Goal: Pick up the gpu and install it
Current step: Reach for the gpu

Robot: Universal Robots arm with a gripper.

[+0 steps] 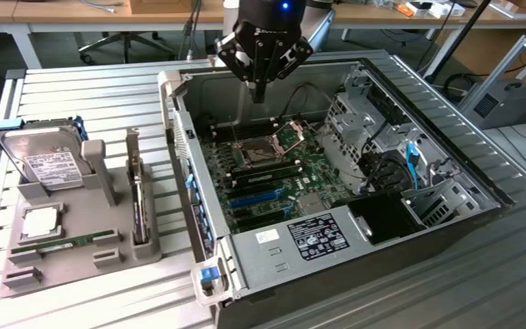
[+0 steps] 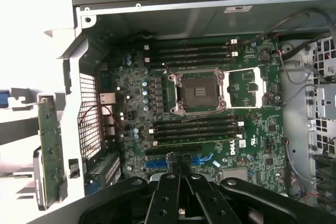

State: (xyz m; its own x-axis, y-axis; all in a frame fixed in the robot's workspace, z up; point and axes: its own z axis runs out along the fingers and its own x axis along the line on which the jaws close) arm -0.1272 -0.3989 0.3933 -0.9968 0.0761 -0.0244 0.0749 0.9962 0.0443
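Note:
The gpu (image 1: 136, 192) stands on its edge in a slot of the grey holder (image 1: 98, 257), left of the computer case in the exterior view. In the wrist view the gpu (image 2: 50, 150) shows as a green board outside the case wall. My gripper (image 1: 259, 92) hangs above the open case (image 1: 446, 171), over the middle of the motherboard (image 1: 272, 168), well away from the gpu. Its black fingers (image 2: 167, 195) are pressed together and hold nothing. Below my gripper (image 2: 181, 174) lie the blue expansion slots (image 2: 202, 159) and the open CPU socket (image 2: 199, 92).
The grey holder also carries a silver hard drive in a blue frame (image 1: 42, 159), a square chip (image 1: 39, 223) and a narrow green memory stick (image 1: 73, 241). Drive cages and cables (image 1: 409, 168) fill the case's right side. The slatted table (image 1: 80, 89) surrounds everything.

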